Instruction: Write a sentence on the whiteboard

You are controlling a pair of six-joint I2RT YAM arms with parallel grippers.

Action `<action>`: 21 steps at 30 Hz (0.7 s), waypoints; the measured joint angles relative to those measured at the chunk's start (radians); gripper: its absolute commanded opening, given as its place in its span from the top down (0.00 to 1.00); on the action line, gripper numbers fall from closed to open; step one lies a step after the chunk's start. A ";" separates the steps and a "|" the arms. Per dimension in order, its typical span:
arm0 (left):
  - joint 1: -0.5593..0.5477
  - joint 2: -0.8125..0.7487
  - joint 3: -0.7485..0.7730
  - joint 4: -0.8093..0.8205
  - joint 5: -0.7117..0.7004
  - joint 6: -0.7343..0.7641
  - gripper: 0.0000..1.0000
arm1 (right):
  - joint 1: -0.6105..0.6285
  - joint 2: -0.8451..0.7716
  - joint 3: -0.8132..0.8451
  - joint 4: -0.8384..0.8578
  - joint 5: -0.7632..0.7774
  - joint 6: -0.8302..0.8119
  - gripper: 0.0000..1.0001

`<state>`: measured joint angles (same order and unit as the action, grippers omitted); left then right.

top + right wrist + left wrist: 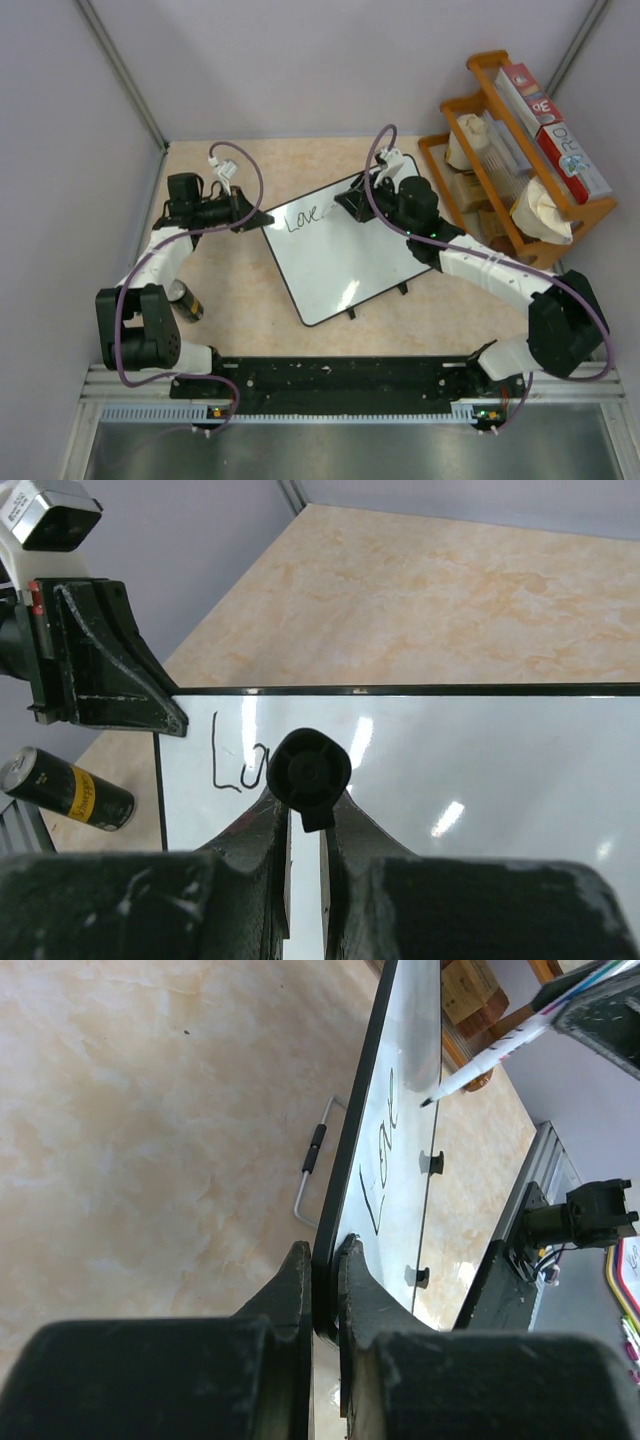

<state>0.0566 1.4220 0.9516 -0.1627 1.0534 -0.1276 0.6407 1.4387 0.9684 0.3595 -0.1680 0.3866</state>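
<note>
The whiteboard (335,262) lies tilted on the table, with "Love" (305,215) written in black near its far left corner. My left gripper (252,220) is shut on the board's black frame at that corner; in the left wrist view its fingers pinch the edge (325,1255). My right gripper (358,198) is shut on a marker, whose black end cap (310,770) sits between the fingers (305,815). The marker's tip (427,1103) hovers just past the last letter, a little off the whiteboard (405,1190).
A wooden rack (520,170) holding boxes and white items stands at the right, close to the right arm. A dark can (185,300) lies on the table by the left arm. A wire handle (312,1165) lies beside the board's edge. Walls enclose the table.
</note>
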 measured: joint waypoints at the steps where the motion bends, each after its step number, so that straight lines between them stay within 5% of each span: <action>1: -0.001 0.000 0.002 -0.003 0.000 0.000 0.98 | -0.002 -0.017 -0.006 -0.006 0.000 0.000 1.00; 14: -0.047 -0.021 0.008 -0.042 -0.171 0.094 0.48 | -0.009 -0.296 -0.111 -0.042 0.021 0.000 1.00; 21: -0.085 -0.052 0.008 -0.049 -0.265 0.114 0.30 | -0.009 -0.356 -0.167 -0.083 0.028 0.000 1.00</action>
<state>-0.0280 1.3701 0.9592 -0.2119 0.7883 -0.0132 0.6319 1.0832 0.8017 0.2768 -0.1398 0.3862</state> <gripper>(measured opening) 0.636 0.080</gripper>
